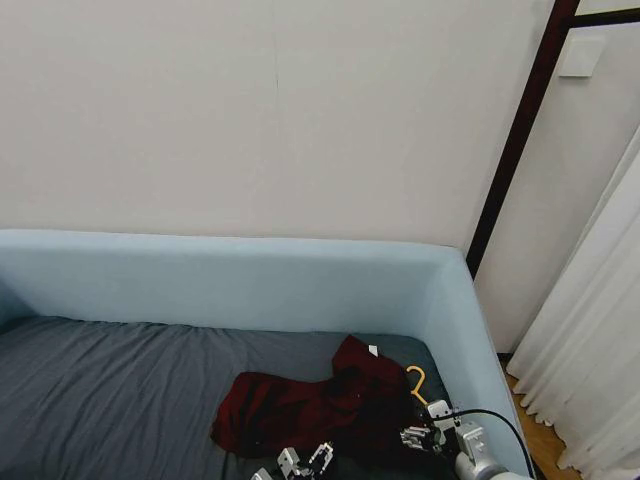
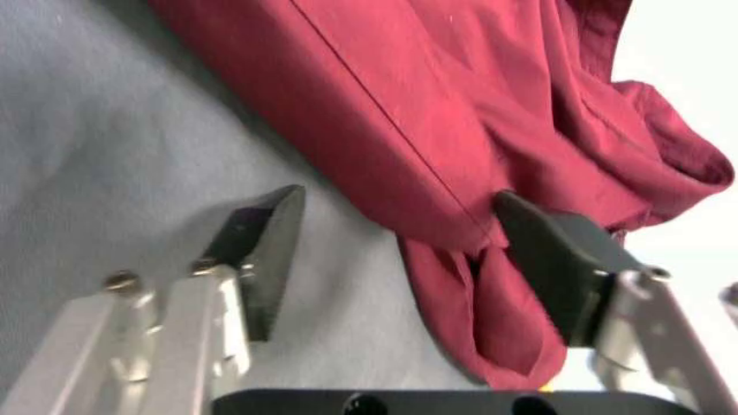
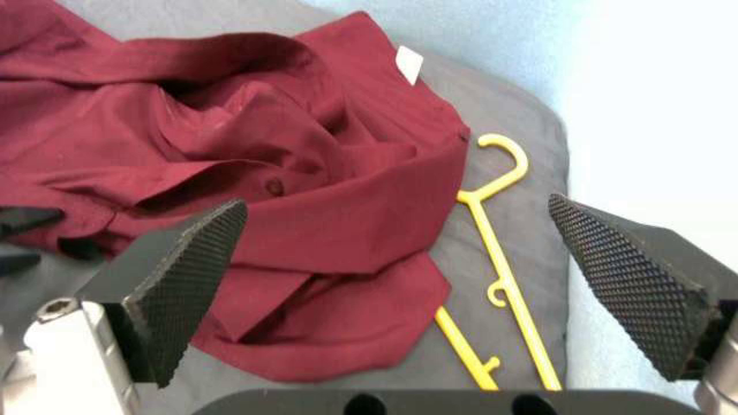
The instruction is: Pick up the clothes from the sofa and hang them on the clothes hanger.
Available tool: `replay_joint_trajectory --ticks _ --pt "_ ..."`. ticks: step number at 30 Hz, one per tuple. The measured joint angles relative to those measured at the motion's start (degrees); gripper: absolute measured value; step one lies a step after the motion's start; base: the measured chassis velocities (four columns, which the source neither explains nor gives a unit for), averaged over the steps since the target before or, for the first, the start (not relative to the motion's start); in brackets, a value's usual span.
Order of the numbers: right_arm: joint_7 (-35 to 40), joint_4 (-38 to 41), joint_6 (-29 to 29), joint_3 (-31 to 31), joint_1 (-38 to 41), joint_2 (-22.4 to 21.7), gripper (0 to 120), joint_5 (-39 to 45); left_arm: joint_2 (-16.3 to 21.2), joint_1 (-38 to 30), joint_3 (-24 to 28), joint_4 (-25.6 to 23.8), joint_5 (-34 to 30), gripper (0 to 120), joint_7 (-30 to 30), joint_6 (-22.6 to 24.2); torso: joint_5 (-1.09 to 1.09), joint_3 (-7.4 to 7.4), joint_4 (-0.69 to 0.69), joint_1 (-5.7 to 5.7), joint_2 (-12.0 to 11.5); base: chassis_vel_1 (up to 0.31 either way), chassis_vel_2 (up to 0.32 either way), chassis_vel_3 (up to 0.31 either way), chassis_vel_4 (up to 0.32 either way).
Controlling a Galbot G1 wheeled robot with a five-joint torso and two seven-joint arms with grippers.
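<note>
A dark red shirt (image 1: 300, 405) lies crumpled on the grey seat of the sofa, toward its right end. A yellow plastic hanger (image 1: 417, 383) lies partly under the shirt's right side, hook pointing toward the backrest; in the right wrist view the hanger (image 3: 496, 251) sticks out from the shirt (image 3: 231, 190). My left gripper (image 1: 305, 462) is open low over the shirt's near edge, with a fold of the shirt (image 2: 461, 156) between its fingers (image 2: 259, 251). My right gripper (image 1: 425, 432) is open above the hanger and the shirt's right hem.
The sofa has a light blue backrest (image 1: 220, 280) and right armrest (image 1: 475, 350). Right of it stand a dark vertical post (image 1: 515, 140) and white curtains (image 1: 600, 360). The grey seat cushion (image 1: 100, 390) stretches bare to the left.
</note>
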Motion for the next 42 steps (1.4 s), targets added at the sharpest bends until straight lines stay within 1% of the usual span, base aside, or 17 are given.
replay_joint_trajectory --ticks 1,2,3,5,6,8,10,18,23,25,27,28,29,31,34,37,42 --pt "0.00 0.00 0.00 0.00 0.00 0.00 100 0.00 0.00 0.00 0.00 0.00 0.00 61 0.00 0.00 0.00 0.00 0.00 0.00 0.00 0.000 0.000 0.000 0.000" --pt "0.00 0.00 0.00 0.02 -0.18 -0.10 100 -0.11 -0.09 0.01 -0.15 0.04 -0.02 54 0.08 -0.23 0.00 0.00 0.00 0.00 0.00 0.000 0.000 0.000 0.000" --pt "0.00 -0.01 0.00 0.02 -0.23 -0.12 100 -0.14 -0.12 0.05 -0.20 0.03 -0.02 52 0.12 -0.27 0.00 0.00 0.00 0.00 0.00 0.000 0.000 0.000 0.000" --pt "0.00 -0.10 0.00 -0.01 -0.26 -0.18 100 -0.23 -0.30 0.29 -0.41 0.00 -0.04 43 0.23 -0.37 0.00 0.00 0.00 0.00 0.00 0.000 0.000 0.000 0.000" --pt "0.00 -0.10 0.00 -0.01 -0.26 -0.18 100 -0.23 -0.30 0.29 -0.41 0.00 -0.04 43 0.23 -0.37 0.00 0.00 0.00 0.00 0.00 0.000 0.000 0.000 0.000" --pt "0.00 -0.12 0.00 -0.16 -0.23 -0.23 100 -0.22 -0.59 0.30 -0.58 0.31 -0.03 34 0.32 -0.48 0.00 0.00 0.00 0.00 0.00 0.000 0.000 0.000 0.000" --pt "0.00 -0.13 0.00 -0.32 -0.14 -0.36 100 -0.21 -0.79 0.35 -0.67 0.50 0.00 28 0.32 -0.53 0.00 0.00 0.00 0.00 0.00 0.000 0.000 0.000 0.000" --pt "0.02 -0.44 0.00 -0.45 -0.07 -0.45 100 -0.09 -0.84 0.45 -0.94 1.53 0.64 25 0.30 -1.02 0.00 0.00 0.01 0.00 0.00 0.000 0.000 0.000 0.000" --pt "0.07 -0.63 0.02 -0.45 -0.19 -0.42 100 -0.13 -0.45 0.70 -1.11 1.17 0.80 22 0.35 -1.10 0.00 0.00 0.00 0.00 0.00 0.000 0.000 0.000 0.000" --pt "0.12 -0.79 0.05 -0.49 -0.13 -0.27 100 -0.13 0.01 1.16 -1.23 0.27 0.88 22 0.37 -1.10 0.00 0.00 0.00 0.00 0.00 0.000 0.000 0.000 0.000" --pt "0.15 -0.87 0.09 -0.67 -0.02 -0.03 100 -0.16 0.67 1.90 -1.30 -0.89 1.42 18 0.55 -1.20 0.00 0.00 0.01 0.00 0.00 0.000 0.000 0.000 0.000" --pt "0.15 -0.87 0.09 -0.67 -0.02 -0.03 100 -0.16 0.67 1.90 -1.30 -0.89 1.42 18 0.55 -1.20 0.00 0.00 0.01 0.00 0.00 0.000 0.000 0.000 0.000" --pt "0.15 -0.87 0.10 -0.70 0.00 0.05 100 -0.19 0.88 2.13 -1.30 -1.24 1.63 15 0.68 -1.28 0.00 0.00 0.01 0.00 0.00 0.000 0.000 0.000 0.000" --pt "0.16 -0.94 0.11 -0.77 0.04 0.32 100 -0.28 1.44 2.72 -1.30 -2.20 2.27 4 0.84 -1.50 0.00 0.00 0.01 0.00 0.00 0.000 0.000 0.000 0.000" --pt "0.15 -0.98 0.13 -0.84 0.06 0.36 100 -0.36 1.72 3.11 -1.29 -2.83 2.73 0 0.85 -1.55 0.00 0.00 0.00 0.00 0.00 0.000 0.000 0.000 0.000" --pt "0.15 -0.98 0.14 -0.86 0.09 0.37 100 -0.37 1.94 3.46 -1.27 -3.42 3.02 0 0.78 -1.54 0.00 0.00 0.00 0.00 0.00 0.000 0.000 0.000 0.000" --pt "0.04 -0.96 0.24 -1.28 0.52 0.54 100 -0.54 3.73 5.43 -1.15 -6.49 4.91 0 0.11 -1.32 -0.01 0.00 0.00 0.00 0.00 0.000 0.000 0.000 0.000"
